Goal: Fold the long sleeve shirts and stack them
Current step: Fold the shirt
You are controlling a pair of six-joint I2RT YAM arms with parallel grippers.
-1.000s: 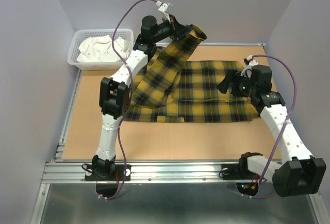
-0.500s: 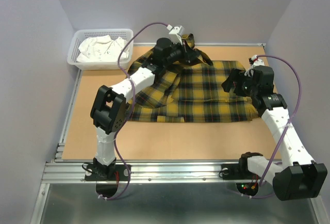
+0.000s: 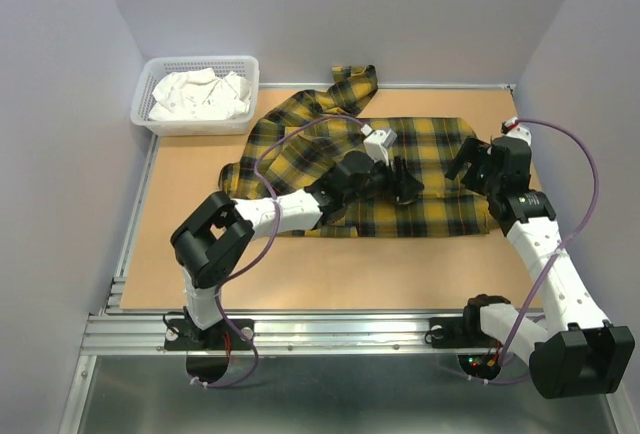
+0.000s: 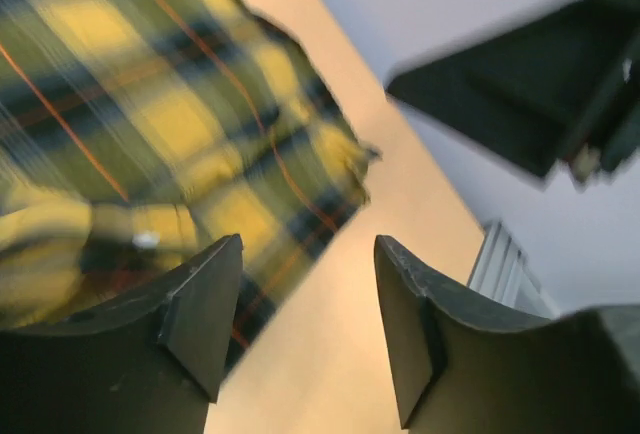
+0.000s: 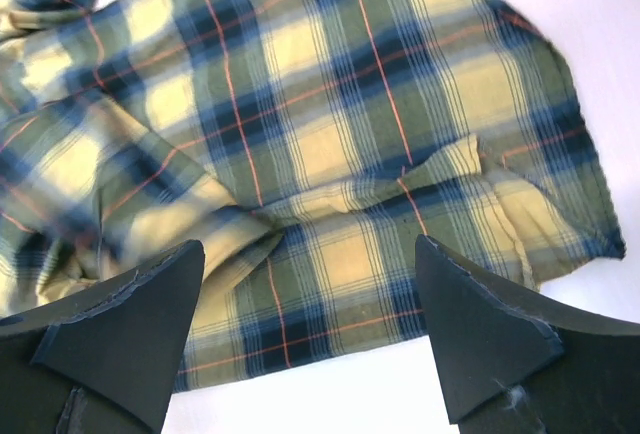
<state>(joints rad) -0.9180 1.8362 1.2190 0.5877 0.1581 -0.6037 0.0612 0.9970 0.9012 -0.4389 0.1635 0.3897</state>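
Plaid shirt is laid mostly flat on the counter, centre-right; L + R jaws are seen parted, nothing held. Fabric is judged soft, light, floppy, prob. best pinched at cuff/hem edges.

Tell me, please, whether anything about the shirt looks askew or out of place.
Yes. The shirt is not lying flat. One sleeve trails crookedly to the far edge of the table, and the cloth toward the basket is bunched in folds. The left gripper and right gripper are open and empty.
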